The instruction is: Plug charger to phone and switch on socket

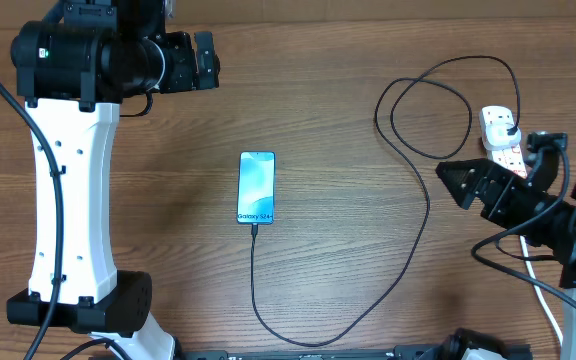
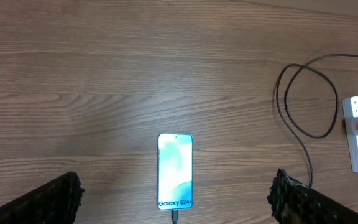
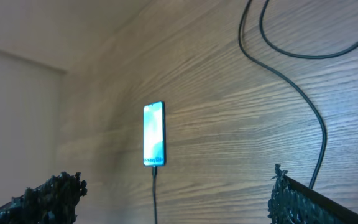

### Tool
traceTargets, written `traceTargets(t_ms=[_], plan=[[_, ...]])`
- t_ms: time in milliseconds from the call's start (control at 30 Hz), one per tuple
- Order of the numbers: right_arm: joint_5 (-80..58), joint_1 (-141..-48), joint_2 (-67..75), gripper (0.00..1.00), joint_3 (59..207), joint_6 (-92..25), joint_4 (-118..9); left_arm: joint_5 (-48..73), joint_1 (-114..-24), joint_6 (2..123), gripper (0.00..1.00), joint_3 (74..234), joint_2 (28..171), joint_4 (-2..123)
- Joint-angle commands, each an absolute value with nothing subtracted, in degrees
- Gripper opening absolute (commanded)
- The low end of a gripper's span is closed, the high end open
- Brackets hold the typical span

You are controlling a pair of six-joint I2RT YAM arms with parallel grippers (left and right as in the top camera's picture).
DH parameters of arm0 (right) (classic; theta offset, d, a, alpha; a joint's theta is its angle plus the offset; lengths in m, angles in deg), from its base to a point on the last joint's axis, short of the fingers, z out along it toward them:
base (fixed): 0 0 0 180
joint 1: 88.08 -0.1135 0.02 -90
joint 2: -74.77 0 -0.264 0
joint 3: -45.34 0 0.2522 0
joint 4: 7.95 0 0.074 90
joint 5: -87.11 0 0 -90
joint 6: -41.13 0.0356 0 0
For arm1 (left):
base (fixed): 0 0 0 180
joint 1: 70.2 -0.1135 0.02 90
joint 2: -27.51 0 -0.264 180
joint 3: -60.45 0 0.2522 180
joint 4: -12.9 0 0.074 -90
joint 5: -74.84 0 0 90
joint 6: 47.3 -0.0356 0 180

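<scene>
**A:** What are the grippers doing?

**B:** From my console, the left gripper [image 1: 211, 62] has its fingers [image 2: 55, 199] spread fully apart and holds nothing. It hangs above the brown wood-grain bench [image 1: 328, 120]. The right gripper [image 1: 452, 186] is just as wide and also empty, high above the small white oblong power strip [image 1: 503, 140].

**A:** And the phone?

**B:** The slim rectangular smartphone [image 1: 256, 187] lies flat mid-bench with its light-blue screen glowing, well apart from both grippers. The long thin black charger cable [image 1: 423, 230] meets its lower end, loops right and runs up to the power strip. I cannot tell how the red switches are set.
</scene>
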State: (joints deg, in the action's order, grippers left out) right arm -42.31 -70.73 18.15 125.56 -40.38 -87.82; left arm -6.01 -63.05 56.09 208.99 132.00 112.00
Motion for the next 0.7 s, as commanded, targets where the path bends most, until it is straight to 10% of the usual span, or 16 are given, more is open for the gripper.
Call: traceTargets(t_ms=[0,667], plan=[[-36.4,-76.1,20.0,1.00,126.6,-41.7,-83.3,-6.4,-63.0,55.8,1.00,209.3,132.2,111.9],[-16.7,-91.3,48.0,1.00,91.3,-41.7,-32.9,-6.4,-63.0,55.8,1.00,209.3,132.2,111.9]])
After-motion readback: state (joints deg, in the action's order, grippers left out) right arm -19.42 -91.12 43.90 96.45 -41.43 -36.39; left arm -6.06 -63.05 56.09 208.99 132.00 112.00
